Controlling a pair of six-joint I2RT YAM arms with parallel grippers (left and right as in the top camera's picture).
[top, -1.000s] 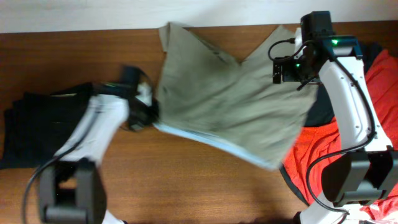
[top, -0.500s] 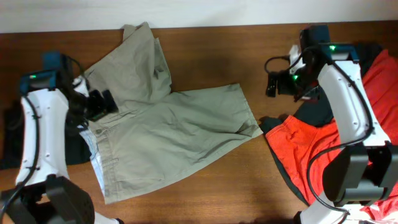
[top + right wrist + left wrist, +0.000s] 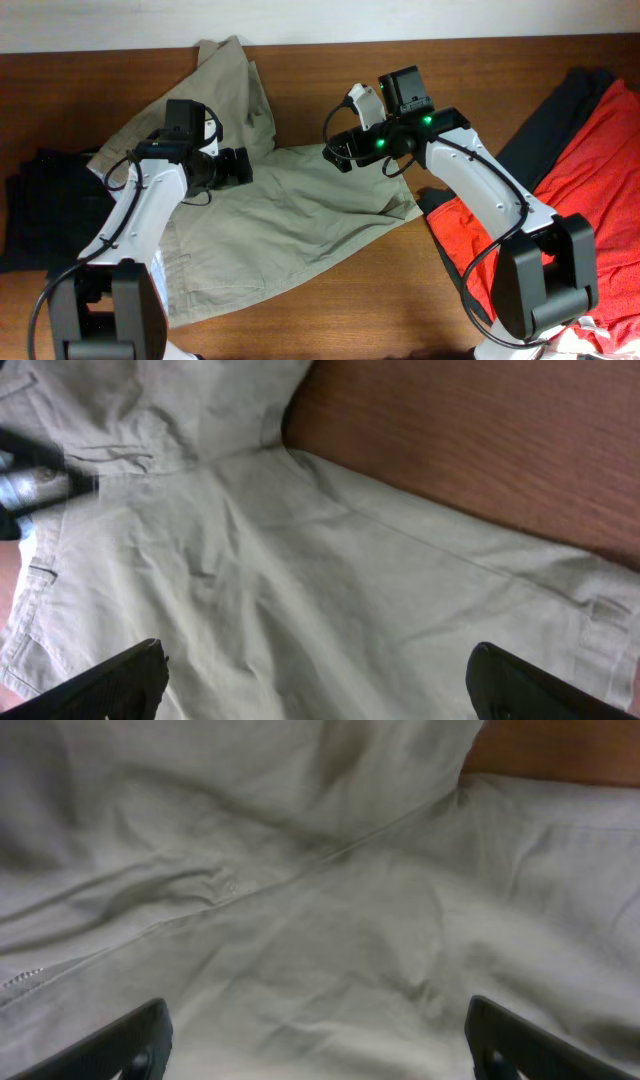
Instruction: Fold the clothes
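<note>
The clothes (image 3: 300, 215), light khaki trousers, lie spread and wrinkled on the wooden table (image 3: 400, 300). One leg runs to the back edge and the other to the right, with the waistband at the front left. My left gripper (image 3: 238, 166) hovers over their middle, open, its dark fingertips (image 3: 130, 1042) wide apart above the cloth (image 3: 300, 870) and holding nothing. My right gripper (image 3: 336, 157) is over the right leg near its back edge. It is also open, with only cloth (image 3: 300, 560) seen between its fingertips (image 3: 120, 680).
A black garment (image 3: 40, 200) lies at the left edge, partly under the trousers. A red garment (image 3: 565, 210) and a dark one (image 3: 545, 130) are piled at the right. Bare wood (image 3: 480, 450) shows behind the right leg.
The left gripper has let go of the trousers, which now lie flat further left. Both arms have swung in from the table's sides to above the cloth.
</note>
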